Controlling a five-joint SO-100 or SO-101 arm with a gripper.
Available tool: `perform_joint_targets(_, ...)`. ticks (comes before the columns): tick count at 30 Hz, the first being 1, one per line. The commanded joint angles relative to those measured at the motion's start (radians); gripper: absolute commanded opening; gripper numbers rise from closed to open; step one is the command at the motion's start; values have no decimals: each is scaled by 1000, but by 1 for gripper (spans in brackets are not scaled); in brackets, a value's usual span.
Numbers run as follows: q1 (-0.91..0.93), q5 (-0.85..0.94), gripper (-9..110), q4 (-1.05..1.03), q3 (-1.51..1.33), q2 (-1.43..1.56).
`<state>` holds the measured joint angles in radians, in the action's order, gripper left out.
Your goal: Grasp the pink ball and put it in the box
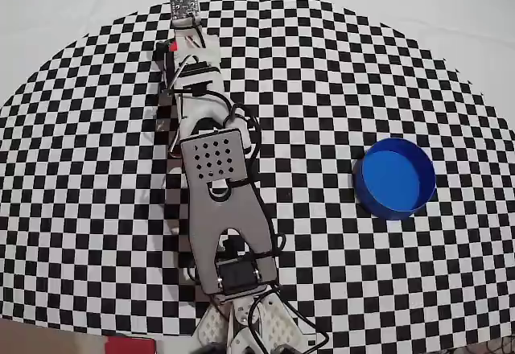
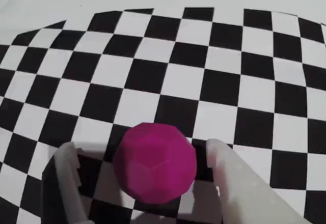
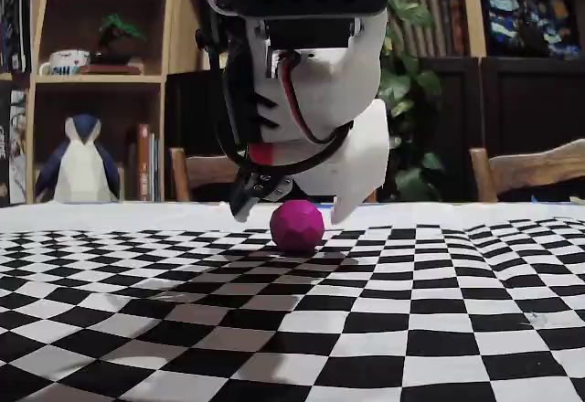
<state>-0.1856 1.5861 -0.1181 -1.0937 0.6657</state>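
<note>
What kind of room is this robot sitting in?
Probably a home living or dining room: wooden bookshelves, a penguin figure, a leafy houseplant and dining chairs stand behind the checkered table.

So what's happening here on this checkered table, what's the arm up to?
The arm is reaching to the far end of the checkered table for the pink ball. Its gripper is open with one of the fingers on each side of the ball, which sits on the table, not yet lifted. The blue box stands empty off to the right in the overhead view.
</note>
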Motion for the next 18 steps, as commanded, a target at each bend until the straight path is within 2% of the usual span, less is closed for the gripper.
perform_joint_targets(1,12,6,29,-3,48,5)
perform_joint_targets(18,18,6,29,-3,52,2)
